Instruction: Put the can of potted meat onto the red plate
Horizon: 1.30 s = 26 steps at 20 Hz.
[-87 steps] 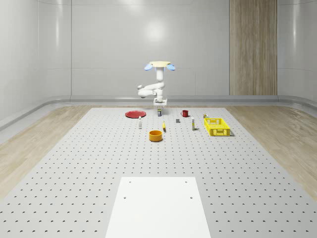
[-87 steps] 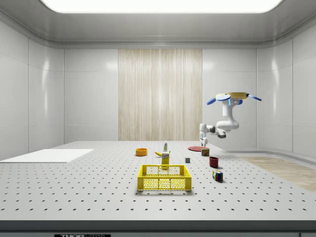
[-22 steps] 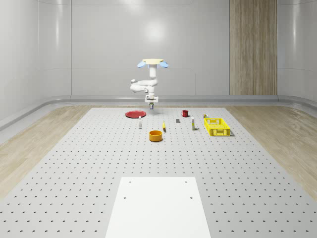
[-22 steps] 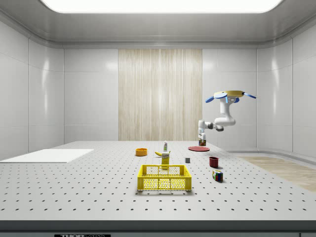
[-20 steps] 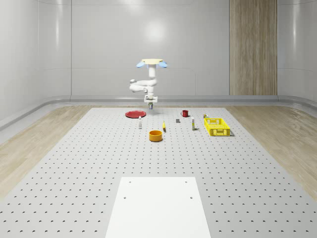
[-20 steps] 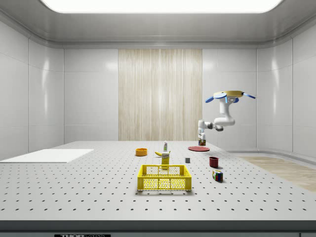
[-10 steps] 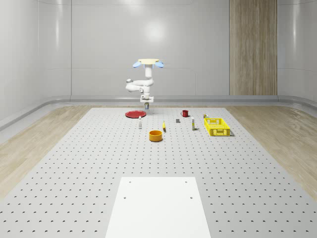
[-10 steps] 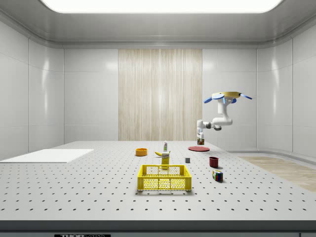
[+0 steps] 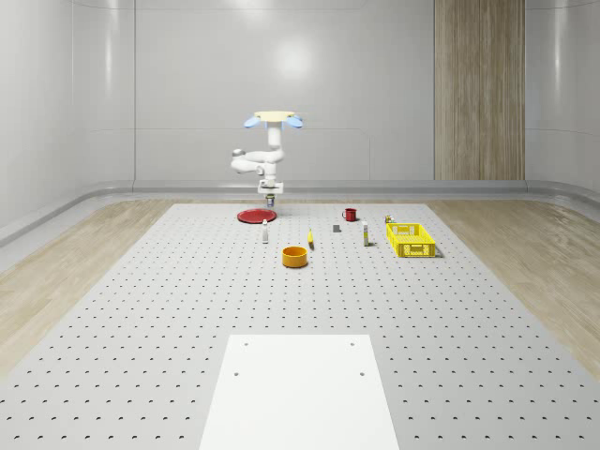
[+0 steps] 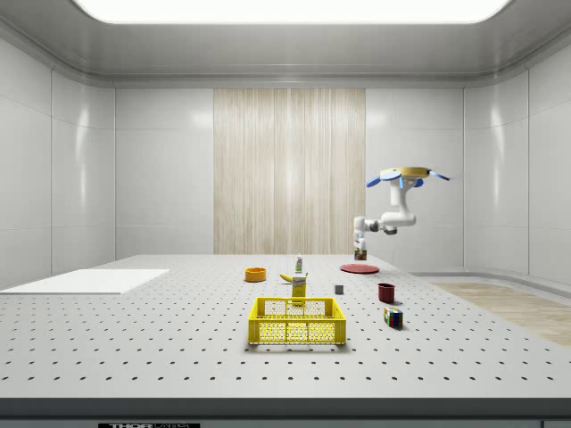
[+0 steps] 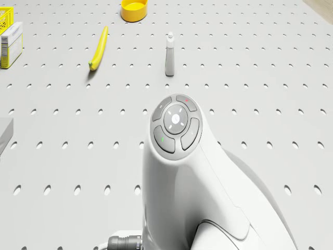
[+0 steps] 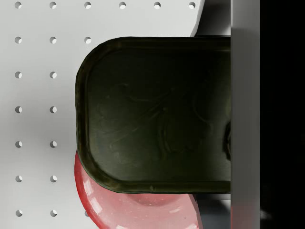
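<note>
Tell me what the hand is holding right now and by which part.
The hand holds the can in the air, fingers against its sides. The drone hovers near the plate.

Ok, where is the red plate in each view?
Whole-scene view: the red plate lies at the table's far end, under the drone's arm.
Side view: the plate lies far back, towards that view's right.
Wrist view: the plate's rim shows from behind the can of potted meat.
Drone view: it faces the banana.
Shared landmark: the can, carried just above the plate.
</note>
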### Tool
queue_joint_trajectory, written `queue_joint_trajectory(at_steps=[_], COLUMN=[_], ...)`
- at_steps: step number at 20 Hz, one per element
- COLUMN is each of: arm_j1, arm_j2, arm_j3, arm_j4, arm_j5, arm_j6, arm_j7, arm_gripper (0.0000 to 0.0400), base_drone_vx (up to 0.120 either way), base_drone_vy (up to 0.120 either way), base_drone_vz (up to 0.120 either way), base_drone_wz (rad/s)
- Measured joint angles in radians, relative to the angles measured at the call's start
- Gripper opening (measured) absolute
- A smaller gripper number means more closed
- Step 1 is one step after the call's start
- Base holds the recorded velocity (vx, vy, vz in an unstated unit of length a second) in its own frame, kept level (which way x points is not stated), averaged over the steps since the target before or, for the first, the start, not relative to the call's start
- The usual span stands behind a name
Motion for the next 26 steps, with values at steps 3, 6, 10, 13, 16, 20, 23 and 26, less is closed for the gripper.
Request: queue_joint_trajectory(at_steps=[3, 6, 10, 13, 16, 20, 23, 26], arm_j1=[-0.001, -0.002, -0.003, -0.004, -0.004, -0.008, -0.012, -0.019], arm_j2=[-0.004, -0.008, -0.013, -0.016, -0.020, -0.026, -0.031, -0.033], arm_j3=[0.001, 0.001, 0.002, 0.003, 0.003, -0.029, -0.070, -0.115], arm_j4=[0.000, 0.000, 0.001, 0.001, 0.001, 0.007, 0.016, 0.027], arm_j5=[0.002, 0.003, 0.005, 0.007, 0.008, -0.021, -0.059, -0.101], arm_j6=[0.004, 0.007, 0.012, 0.015, 0.018, 0.034, 0.052, 0.071], arm_j7=[0.001, 0.001, 0.002, 0.003, 0.004, 0.003, 0.003, 0.002], arm_gripper=[0.0286, 0.0286, 0.0286, 0.0286, 0.0285, 0.0285, 0.0285, 0.0285], base_drone_vx=[0.000, 0.000, 0.000, 0.000, 0.000, 0.000, 0.000, 0.000], base_drone_vy=[-0.120, -0.120, -0.120, -0.120, -0.120, 0.000, 0.000, 0.000], base_drone_vz=[0.000, 0.000, 0.000, 0.000, 0.000, 0.000, 0.000, 0.000], base_drone_wz=[0.000, 0.000, 0.000, 0.000, 0.000, 0.000, 0.000, 0.000])
